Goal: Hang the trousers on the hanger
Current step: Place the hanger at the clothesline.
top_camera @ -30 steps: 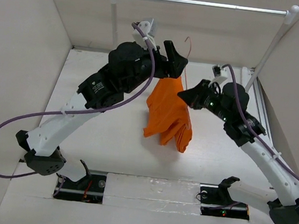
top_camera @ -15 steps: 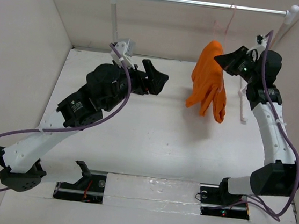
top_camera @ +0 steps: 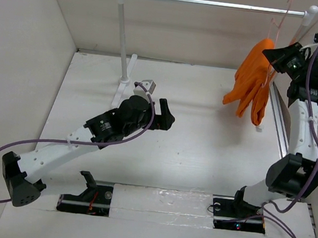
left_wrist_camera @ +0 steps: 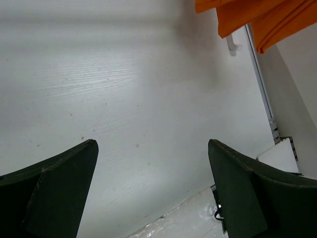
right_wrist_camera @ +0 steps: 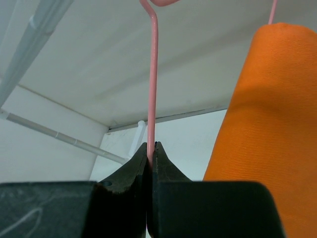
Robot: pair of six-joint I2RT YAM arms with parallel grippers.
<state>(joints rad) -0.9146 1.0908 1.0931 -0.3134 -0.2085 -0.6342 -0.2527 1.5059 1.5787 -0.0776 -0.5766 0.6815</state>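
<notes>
Moved: the trousers and hanger have swung right and higher, up beside the right end of the rail; the left arm has drawn back nearer.
Trousers: draped over the hanger, hanging above the desk at far right.
Right fingers: pressed together on the hanger's wire.
Left fingers: spread, holding nothing, over the desk's middle.
</notes>
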